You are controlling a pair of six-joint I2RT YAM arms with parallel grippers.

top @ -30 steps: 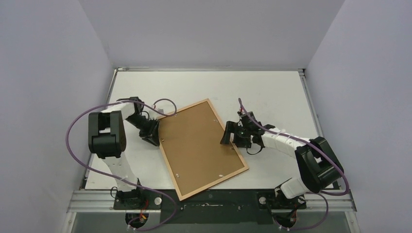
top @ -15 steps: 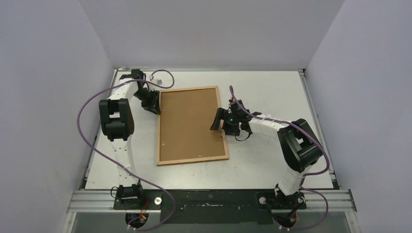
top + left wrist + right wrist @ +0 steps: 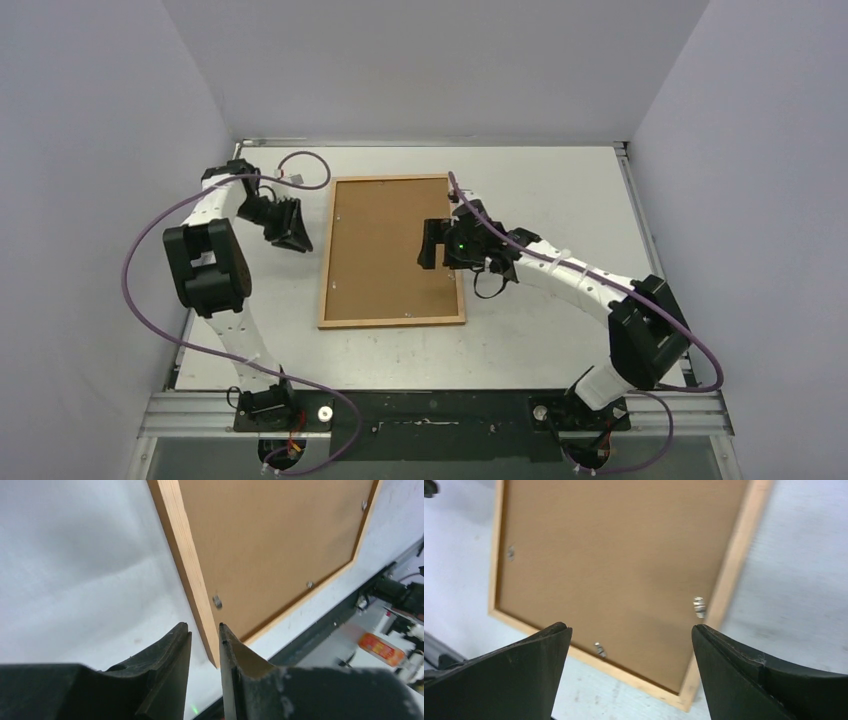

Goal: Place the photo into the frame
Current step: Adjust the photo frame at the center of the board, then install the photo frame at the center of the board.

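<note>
The frame (image 3: 392,323), back up, is now squared at the centre of the counter (image 3: 560,190), no longer skewed. The left claw (image 3: 298,240), barely parted and empty, is drawn off left. The right claw (image 3: 430,245) is held wide and empty over the backing (image 3: 385,250). No photo is seen.

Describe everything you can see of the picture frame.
The frame lies flat on the table, back up, long sides running away from the arms. Its thin rim looks like light wood; a brown fibreboard backing fills it, with small metal tabs along the inner edge. The open right gripper hangs over its right side; contact cannot be told. The left gripper is apart, to its left.
</note>
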